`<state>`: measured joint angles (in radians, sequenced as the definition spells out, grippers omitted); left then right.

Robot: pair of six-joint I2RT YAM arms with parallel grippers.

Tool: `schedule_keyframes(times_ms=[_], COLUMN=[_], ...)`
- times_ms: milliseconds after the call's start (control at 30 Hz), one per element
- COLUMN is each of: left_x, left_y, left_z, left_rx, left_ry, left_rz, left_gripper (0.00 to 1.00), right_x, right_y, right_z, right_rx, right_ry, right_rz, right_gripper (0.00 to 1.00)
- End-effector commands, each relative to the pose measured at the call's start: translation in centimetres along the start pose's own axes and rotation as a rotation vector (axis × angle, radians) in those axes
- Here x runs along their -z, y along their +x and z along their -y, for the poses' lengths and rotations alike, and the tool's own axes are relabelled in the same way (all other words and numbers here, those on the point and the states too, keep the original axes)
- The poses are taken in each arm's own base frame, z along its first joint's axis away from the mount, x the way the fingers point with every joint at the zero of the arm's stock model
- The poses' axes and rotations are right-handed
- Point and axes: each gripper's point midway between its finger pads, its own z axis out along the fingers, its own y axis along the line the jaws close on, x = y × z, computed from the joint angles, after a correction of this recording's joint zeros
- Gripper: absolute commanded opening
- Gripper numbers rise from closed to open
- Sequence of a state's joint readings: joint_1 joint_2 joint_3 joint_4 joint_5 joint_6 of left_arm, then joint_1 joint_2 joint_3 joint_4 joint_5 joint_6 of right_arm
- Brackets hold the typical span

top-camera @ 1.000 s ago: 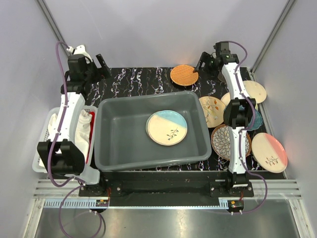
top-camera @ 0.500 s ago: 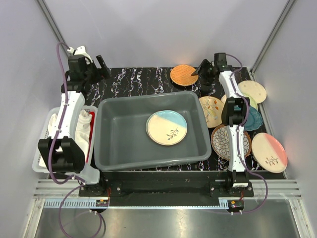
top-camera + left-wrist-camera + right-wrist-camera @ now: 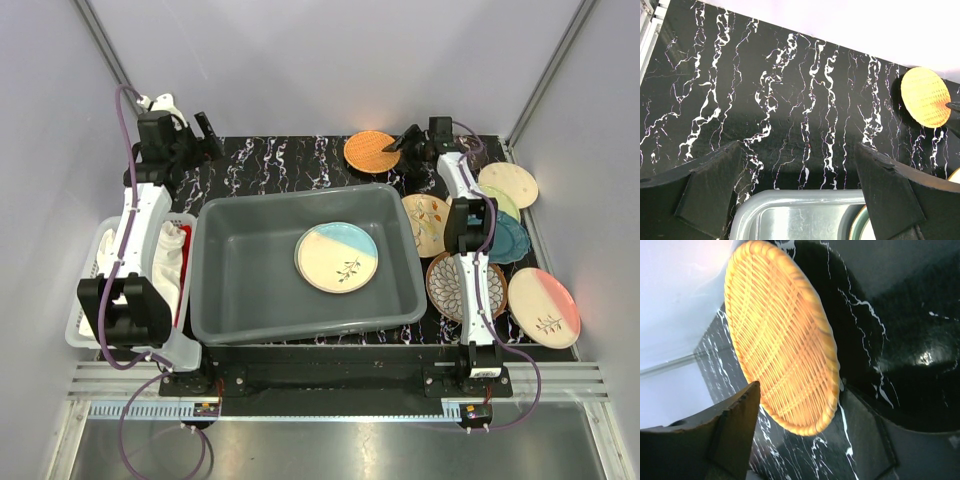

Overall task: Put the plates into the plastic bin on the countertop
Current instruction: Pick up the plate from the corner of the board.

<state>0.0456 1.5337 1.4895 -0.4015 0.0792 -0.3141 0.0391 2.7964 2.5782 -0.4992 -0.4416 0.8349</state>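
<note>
1. Bright and even from above, only soft shadows.
2. Small glare spot on glossy black white-veined countertop point(image 3: 860, 305), right wrist view.
3. Blown-out pale wall point(image 3: 675, 290) there, orange woven round plate point(image 3: 785, 340) nicely sharp.

1. Closed in behind by a plain pale grey back wall point(image 3: 330, 60), evenly lit.
2. Flanked by a matching left wall point(image 3: 40, 150) and right wall point(image 3: 600, 150), joined along slanting metal struts point(image 3: 100, 40).
3. Furnished with a black, white-veined countertop point(image 3: 280, 165).
4. Edged in front by aluminium rails point(image 3: 570, 385) and a dully reflecting steel sheet point(image 3: 330, 450).
</note>
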Motion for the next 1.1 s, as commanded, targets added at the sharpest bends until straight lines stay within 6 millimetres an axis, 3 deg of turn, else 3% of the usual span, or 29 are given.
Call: schedule_keyframes(times_ms=[0, 267, 533, 833, 1067], left_x=[0.3, 0.6, 1.1, 1.9, 3.5], left_y=[-1.0, -1.4, -2.0, -1.9, -2.3], left_z=[0.5, 0.7, 0.8, 0.9, 0.9], left_rx=[-0.029, -0.038, -0.045, -0.034, -0.042], left_ry=[0.036, 0.047, 0.048, 0.060, 0.062], left_rz=[0.036, 0.047, 0.066, 0.085, 0.131], left_gripper=[0.99, 0.99, 0.99, 0.99, 0.99], right_x=[-1.9, -2.0, -0.4, 4.3, 9.4], right_y=[0.4, 0.3, -1.5, -4.8, -7.5], right_z=[0.9, 0.6, -2.5, -7.8, -13.4], right_rx=[-0.070, -0.085, -0.051, 0.060, 0.160], right_ry=[-0.021, -0.034, -0.092, -0.146, -0.230], right_rz=[0.000, 0.005, 0.068, 0.204, 0.323], right_gripper=[0.69, 0.38, 0.01, 0.00, 0.00])
